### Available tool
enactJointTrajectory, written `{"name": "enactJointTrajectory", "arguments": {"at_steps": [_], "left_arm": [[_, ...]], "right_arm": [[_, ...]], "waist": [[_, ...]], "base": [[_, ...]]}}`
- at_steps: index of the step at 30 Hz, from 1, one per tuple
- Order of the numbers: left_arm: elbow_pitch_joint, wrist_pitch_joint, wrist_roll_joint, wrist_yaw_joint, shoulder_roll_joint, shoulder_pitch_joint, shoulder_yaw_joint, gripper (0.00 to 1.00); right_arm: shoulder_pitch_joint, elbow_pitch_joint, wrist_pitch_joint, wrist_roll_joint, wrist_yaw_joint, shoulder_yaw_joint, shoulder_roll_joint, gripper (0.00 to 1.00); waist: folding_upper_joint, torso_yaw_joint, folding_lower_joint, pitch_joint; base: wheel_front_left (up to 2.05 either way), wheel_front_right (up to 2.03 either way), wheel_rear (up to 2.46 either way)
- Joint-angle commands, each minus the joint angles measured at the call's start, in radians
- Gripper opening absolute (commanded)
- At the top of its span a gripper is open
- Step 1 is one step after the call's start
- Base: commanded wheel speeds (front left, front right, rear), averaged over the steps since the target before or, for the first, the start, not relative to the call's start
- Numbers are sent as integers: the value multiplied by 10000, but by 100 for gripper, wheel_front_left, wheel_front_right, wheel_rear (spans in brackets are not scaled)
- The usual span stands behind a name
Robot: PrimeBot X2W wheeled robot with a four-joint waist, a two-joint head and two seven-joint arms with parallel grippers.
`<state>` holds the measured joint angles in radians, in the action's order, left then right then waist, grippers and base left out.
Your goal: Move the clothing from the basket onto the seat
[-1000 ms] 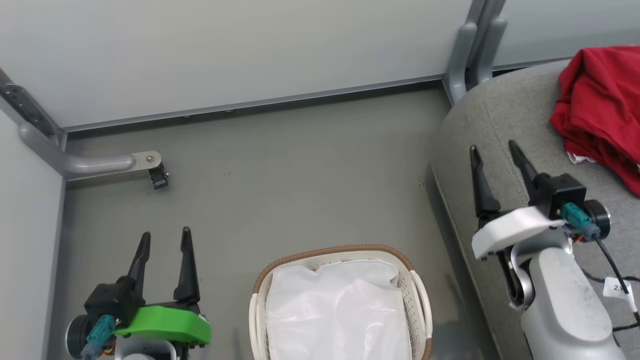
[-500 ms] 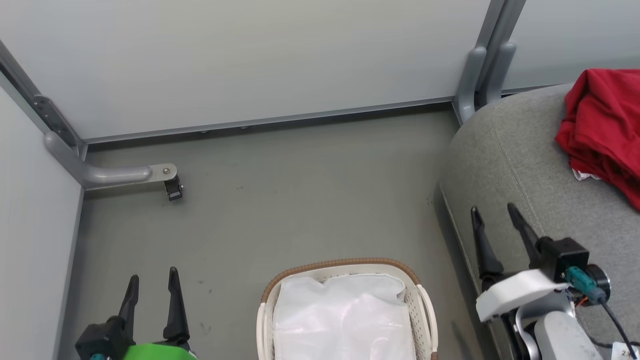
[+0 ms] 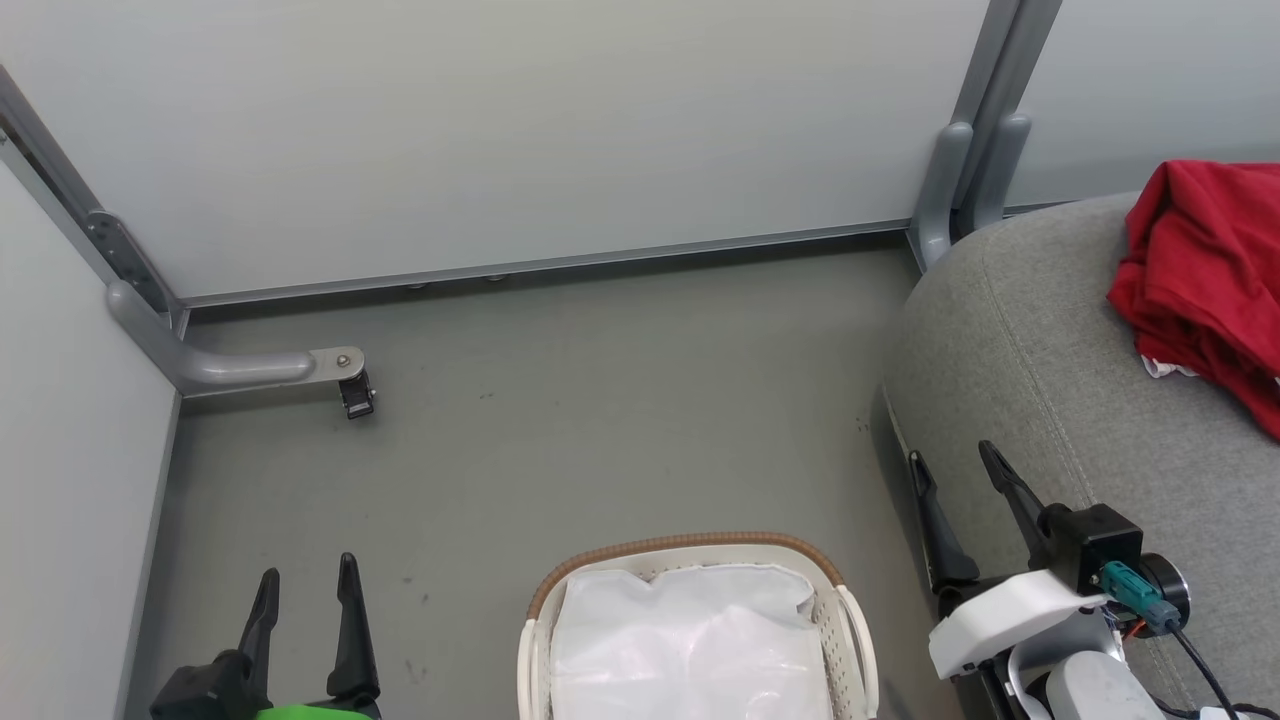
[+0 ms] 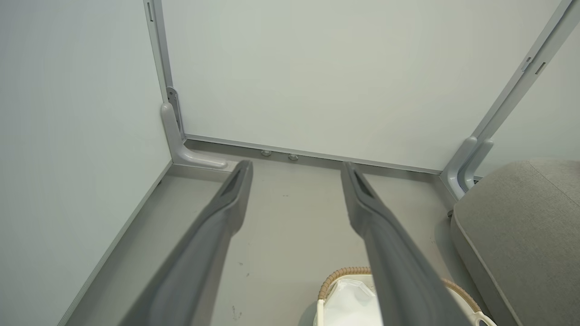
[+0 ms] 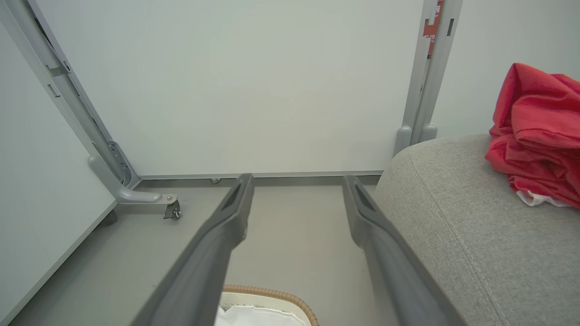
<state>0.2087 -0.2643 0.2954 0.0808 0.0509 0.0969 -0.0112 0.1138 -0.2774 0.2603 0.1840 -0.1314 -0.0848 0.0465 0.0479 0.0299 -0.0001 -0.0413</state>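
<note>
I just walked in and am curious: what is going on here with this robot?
The red clothing lies bunched on the grey seat. The basket on the floor looks empty apart from its white lining. The left gripper and the right gripper are open, holding nothing, so the transfer looks finished.

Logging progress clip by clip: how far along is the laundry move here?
Done: the clothing lies heaped on the seat. In hand: nothing; the left tool and right tool are both open and empty, the right one near the seat's edge. Left: likely little; the basket shows a white liner inside, but its near end is cut off, so I cannot confirm it is emptied.
</note>
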Motion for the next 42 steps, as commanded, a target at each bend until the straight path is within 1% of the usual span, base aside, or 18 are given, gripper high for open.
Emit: {"name": "enactJointTrajectory", "arguments": {"at_steps": [1,9,10,14,21,27,42], "left_arm": [[-23,0,3,37,-3,174,0,100],[62,0,84,-13,-4,159,-48,100],[35,2,43,-14,-2,7,-45,0],[378,23,88,-14,-42,-6,-64,0],[381,424,1342,-44,-38,-300,109,0],[269,693,2338,-98,-34,-450,197,0],[88,1312,4554,-197,-25,-830,412,0]], "right_arm": [[-102,-34,31,9,15,-32,35,100],[-54,-137,31,-12,15,-28,35,100],[-2,-104,0,4,0,-42,0,0],[-109,-403,-26,53,0,-47,-29,0],[-20,-396,-407,1427,1,179,-21,0],[38,-377,-687,2501,1,336,-15,0],[164,-320,-1316,4901,3,687,1,0]], "waist": [[0,-9,1,10],[0,-34,1,14],[0,-36,1,15],[0,-36,1,16],[-17,-51,1,35],[-1,-64,1,14],[0,-96,1,6]], "base": [[0,0,0],[0,0,0],[0,0,0],[0,0,0],[0,0,0],[0,0,0],[0,0,0]]}}
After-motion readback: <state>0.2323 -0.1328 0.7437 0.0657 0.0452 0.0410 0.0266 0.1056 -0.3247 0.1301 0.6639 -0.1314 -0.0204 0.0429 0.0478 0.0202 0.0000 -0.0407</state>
